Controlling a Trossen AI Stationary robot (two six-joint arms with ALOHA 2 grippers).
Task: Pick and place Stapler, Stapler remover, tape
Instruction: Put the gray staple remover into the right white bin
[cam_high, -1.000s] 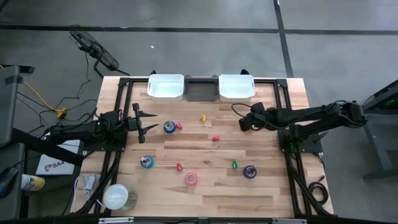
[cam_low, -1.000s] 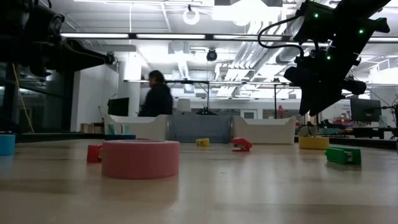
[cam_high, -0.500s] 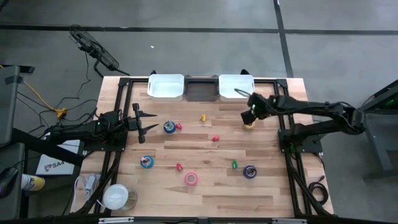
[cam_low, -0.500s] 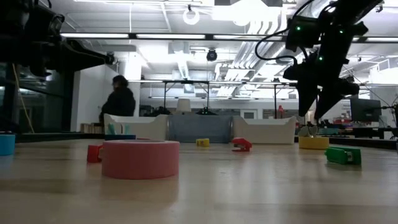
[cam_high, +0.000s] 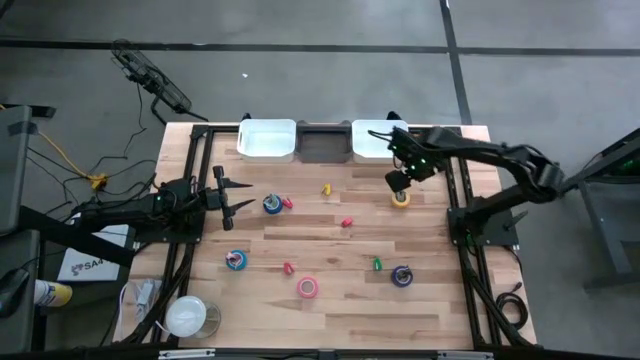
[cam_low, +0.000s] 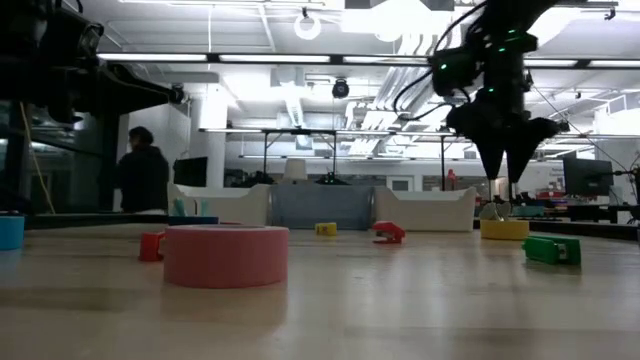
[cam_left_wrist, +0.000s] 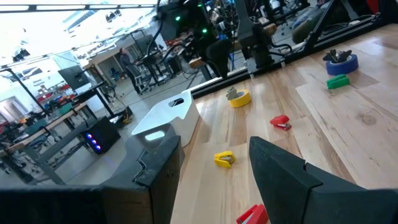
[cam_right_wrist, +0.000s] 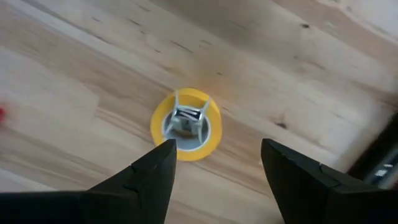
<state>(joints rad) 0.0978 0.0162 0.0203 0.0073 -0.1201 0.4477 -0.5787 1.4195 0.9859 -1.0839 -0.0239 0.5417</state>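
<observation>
Hovering right gripper (cam_right_wrist: 214, 171), jaws wide, was logged above yellow tape roll (cam_right_wrist: 186, 124) | left gripper (cam_high: 232, 197) spread, idle | bins (cam_high: 267, 140) seemingly unfilled; items judged unplaced.

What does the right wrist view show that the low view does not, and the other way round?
Only the right wrist view shows the yellow tape roll from above, with its hole and a pale insert inside. Only the low view shows the pink tape roll, the green piece, the white bins and a person in the room. Both show the yellow tape roll on the wooden table and the right end effector, open above it.
</observation>
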